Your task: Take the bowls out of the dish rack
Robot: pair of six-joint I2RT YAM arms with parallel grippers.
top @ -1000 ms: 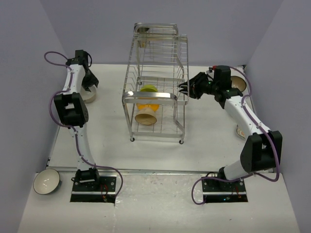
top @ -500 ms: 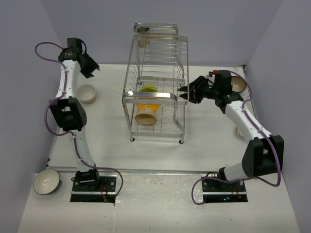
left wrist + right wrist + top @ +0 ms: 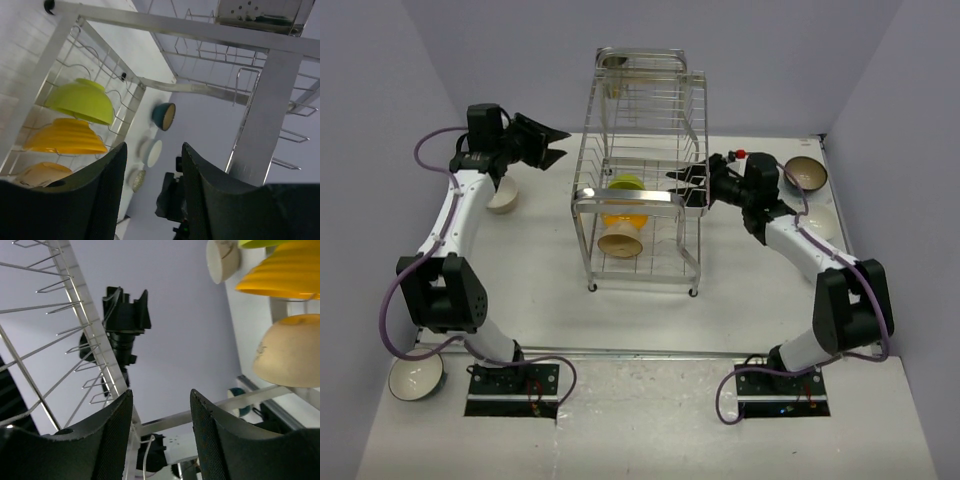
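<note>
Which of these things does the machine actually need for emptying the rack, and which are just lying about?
In the job: rack, green bowl, yellow bowl, beige bowl, left pincer, right pincer.

Lying about, outside the rack: white bowl at left, dark bowl, white bowl at right, bowl beside the left base.

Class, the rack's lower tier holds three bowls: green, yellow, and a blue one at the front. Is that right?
No. The front bowl is tan, not blue, as the top view shows. The lower tier of the rack does hold three: green bowl, yellow bowl, then the tan one.
</note>
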